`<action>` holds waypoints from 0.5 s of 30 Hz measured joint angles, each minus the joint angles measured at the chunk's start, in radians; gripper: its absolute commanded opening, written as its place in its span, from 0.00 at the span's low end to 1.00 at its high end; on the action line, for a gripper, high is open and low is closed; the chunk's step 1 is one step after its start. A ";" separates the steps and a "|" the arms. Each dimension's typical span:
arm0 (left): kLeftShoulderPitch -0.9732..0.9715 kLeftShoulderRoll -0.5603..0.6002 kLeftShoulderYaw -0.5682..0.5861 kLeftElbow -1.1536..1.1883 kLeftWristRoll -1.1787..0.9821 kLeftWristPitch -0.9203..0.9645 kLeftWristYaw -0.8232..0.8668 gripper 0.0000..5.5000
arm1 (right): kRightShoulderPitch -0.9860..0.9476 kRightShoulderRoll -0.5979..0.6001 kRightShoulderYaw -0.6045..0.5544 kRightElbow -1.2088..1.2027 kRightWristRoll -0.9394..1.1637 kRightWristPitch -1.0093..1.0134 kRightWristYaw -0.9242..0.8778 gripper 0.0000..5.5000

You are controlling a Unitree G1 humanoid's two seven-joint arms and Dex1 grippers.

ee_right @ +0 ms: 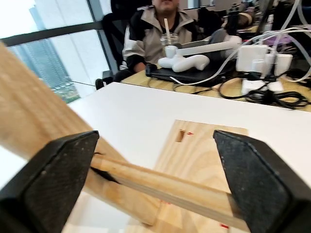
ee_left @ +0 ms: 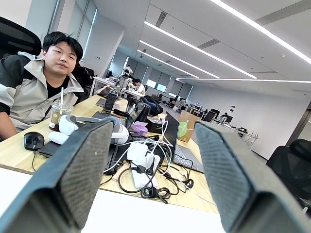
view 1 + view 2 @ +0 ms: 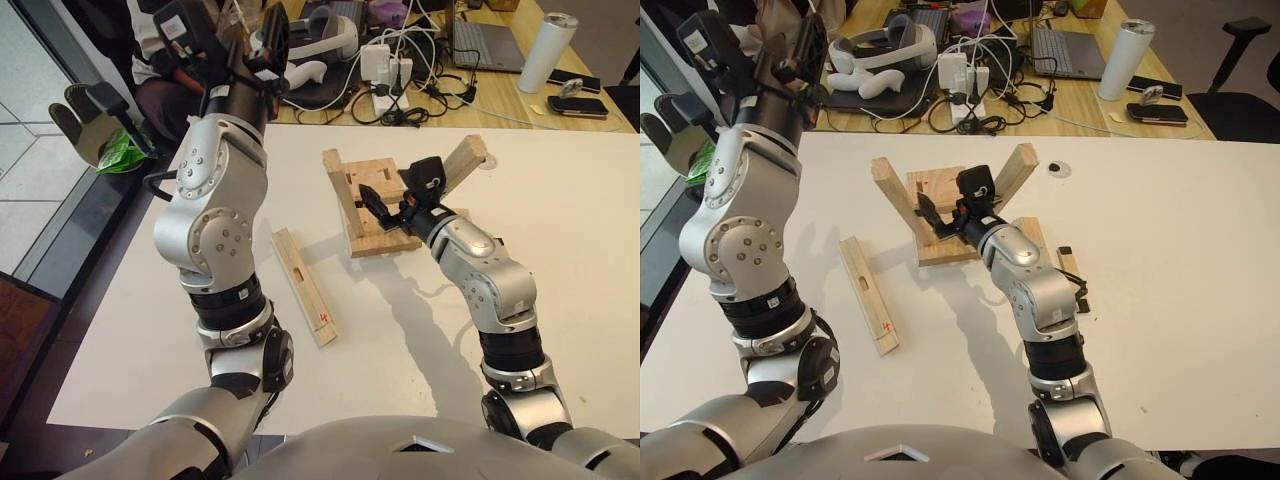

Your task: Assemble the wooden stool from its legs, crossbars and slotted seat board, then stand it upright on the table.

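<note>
Right gripper seemingly astride crossbar

From where I stand, a white table carries it all. Near the middle a seat board lies flat, with one leg and a second leg slanting up from it. A loose slotted wooden bar lies apart on the robot's left. A thin wooden strip lies to the board's right, and a small grey disc sits near the far edge.
</note>
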 measured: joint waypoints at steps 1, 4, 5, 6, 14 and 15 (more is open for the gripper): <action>-0.001 0.002 0.001 0.000 0.000 -0.003 -0.001 0.57 | -0.043 0.015 -0.049 0.003 0.041 -0.003 -0.003 0.80; 0.000 0.001 -0.012 0.000 0.014 -0.006 -0.002 0.57 | -0.321 0.039 -0.310 0.039 0.231 -0.070 -0.105 0.80; 0.001 0.000 -0.016 0.000 0.017 -0.007 -0.003 0.57 | -0.407 0.030 -0.398 0.058 0.296 -0.095 -0.148 0.80; 0.001 0.000 -0.020 0.000 0.019 -0.010 -0.002 0.57 | -0.483 0.003 -0.476 0.093 0.354 -0.114 -0.183 0.80; 0.037 -0.042 -0.025 0.000 0.028 -0.015 0.005 0.57 | -0.460 -0.291 -0.689 0.486 0.270 -0.262 -0.231 0.80; 0.037 -0.042 -0.018 0.000 0.028 -0.015 0.005 0.57 | -0.421 -0.289 -0.663 0.494 0.250 -0.258 -0.220 0.80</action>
